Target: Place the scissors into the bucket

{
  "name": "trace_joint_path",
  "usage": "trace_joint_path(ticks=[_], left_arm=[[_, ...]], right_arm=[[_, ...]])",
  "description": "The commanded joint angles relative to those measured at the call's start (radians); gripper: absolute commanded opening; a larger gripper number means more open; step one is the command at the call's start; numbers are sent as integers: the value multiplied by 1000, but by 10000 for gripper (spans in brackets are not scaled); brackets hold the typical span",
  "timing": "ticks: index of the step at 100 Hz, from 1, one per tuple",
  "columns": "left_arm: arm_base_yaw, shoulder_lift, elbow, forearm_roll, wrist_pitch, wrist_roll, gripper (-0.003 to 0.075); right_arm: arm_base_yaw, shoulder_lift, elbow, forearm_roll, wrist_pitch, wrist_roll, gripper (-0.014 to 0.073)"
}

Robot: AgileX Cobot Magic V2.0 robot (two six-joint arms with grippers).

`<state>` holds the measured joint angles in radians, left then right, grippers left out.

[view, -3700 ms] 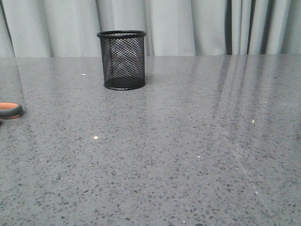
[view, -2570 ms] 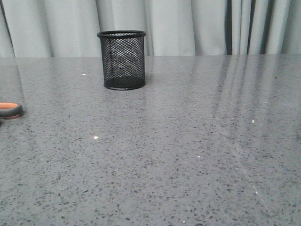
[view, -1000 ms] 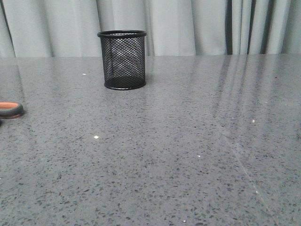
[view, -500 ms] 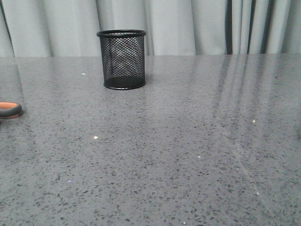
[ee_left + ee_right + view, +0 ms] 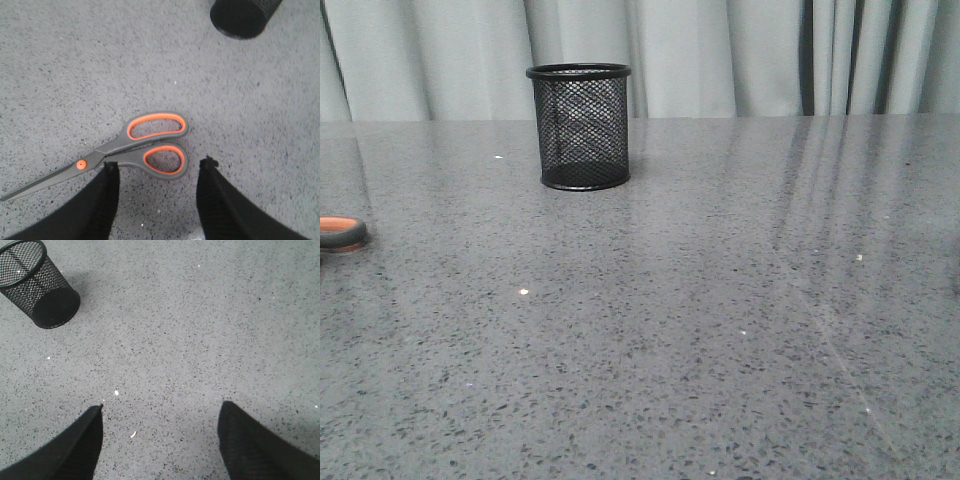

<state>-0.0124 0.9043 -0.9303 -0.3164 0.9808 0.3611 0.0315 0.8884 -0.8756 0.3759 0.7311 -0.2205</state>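
The scissors (image 5: pixel 135 150) lie flat on the grey table, grey handles lined orange, dark blades shut. In the front view only one handle loop (image 5: pixel 340 233) shows at the left edge. My left gripper (image 5: pixel 159 165) is open and hovers over the handle loops, one fingertip close to the lower loop's neck. The bucket (image 5: pixel 579 127), a black mesh cup, stands upright at the back left; its base shows in the left wrist view (image 5: pixel 243 17) and it shows nearly whole in the right wrist view (image 5: pixel 38 283). My right gripper (image 5: pixel 161 407) is open and empty above bare table.
Grey curtains (image 5: pixel 720 55) hang behind the table's far edge. Small white specks (image 5: pixel 133 433) lie on the speckled tabletop (image 5: pixel 720 300). A dark bit of a gripper shows at the right edge of the front view.
The scissors' handle loop at the left edge of the front view has barely shifted. The bucket stands where it was.
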Motion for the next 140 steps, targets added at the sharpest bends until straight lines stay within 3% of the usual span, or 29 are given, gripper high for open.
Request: trace_joint_path(ticks=[1,29,38,62,80,101,140], left_arm=[[2,66,-76,-31,6,57,349],[2,365,-293,-25,298,383,349],[2,421,-336,-16,296,450,349],[2,457,-351,41,296,816,350],[2,457,-338,132,296,848,385],[2,464,-243,150,296,1017,411],[2,531,-230,123,267,1070,411]], right_arm=[[-6,-3,-37,19,-50,-14,447],[-4,-3,-37,19,-50,-15,447],[15,-3,-37,19,-50,-15,447],[87,-3,-37,19,-50,-33,447],[94,-3,-37,19,-50,-33,447],[94,-3,-37,19,-50,-35,447],[130,-3,-37,19,-56,-40,447]])
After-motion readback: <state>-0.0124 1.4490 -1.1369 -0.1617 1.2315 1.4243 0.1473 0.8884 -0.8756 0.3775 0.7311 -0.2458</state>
